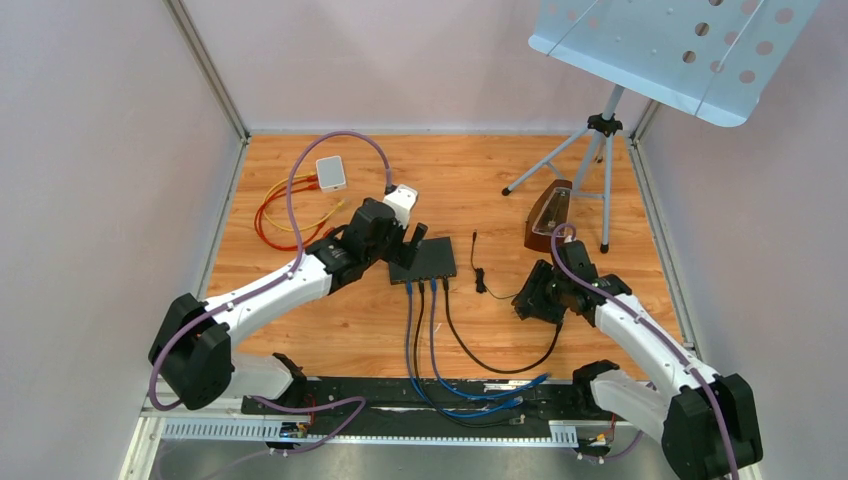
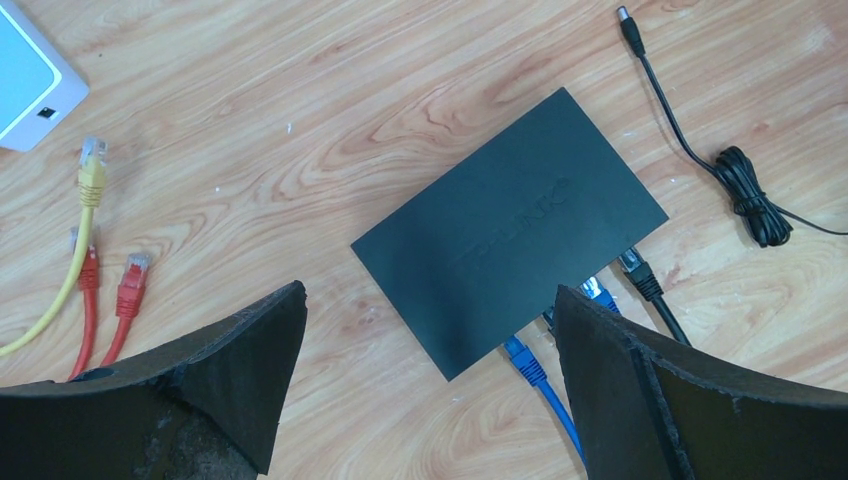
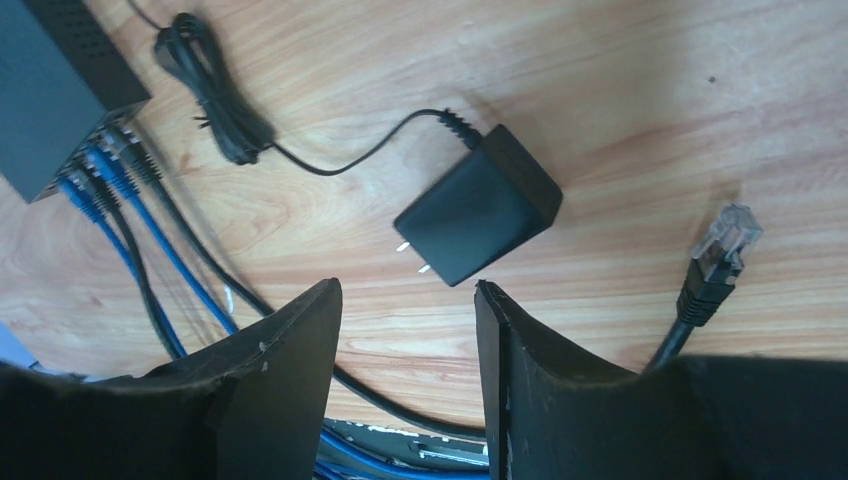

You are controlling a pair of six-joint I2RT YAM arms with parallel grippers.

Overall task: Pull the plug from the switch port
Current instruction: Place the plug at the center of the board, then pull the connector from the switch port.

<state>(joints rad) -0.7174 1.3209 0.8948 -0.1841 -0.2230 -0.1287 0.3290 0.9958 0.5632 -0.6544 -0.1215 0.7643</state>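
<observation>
The black switch point(image 1: 425, 260) lies flat mid-table, seen from above in the left wrist view point(image 2: 510, 250). Blue plugs point(image 2: 525, 362) and two black plugs point(image 2: 640, 272) sit along its near edge. My left gripper point(image 2: 430, 292) hovers over the switch's left end, open wide, holding nothing. My right gripper point(image 3: 408, 285) stands open to the switch's right point(image 1: 528, 300), with nothing held between its fingers. A loose black plug point(image 3: 722, 250) with a clear tip lies on the wood just outside the right finger, free of any port.
A black power adapter point(image 3: 480, 205) lies ahead of the right gripper, its bundled lead running to a barrel plug point(image 2: 630, 25). A white box point(image 1: 330, 172) with red and yellow cables point(image 1: 285, 210) is far left. A tripod point(image 1: 600, 150) and a brown metronome point(image 1: 548, 215) stand far right.
</observation>
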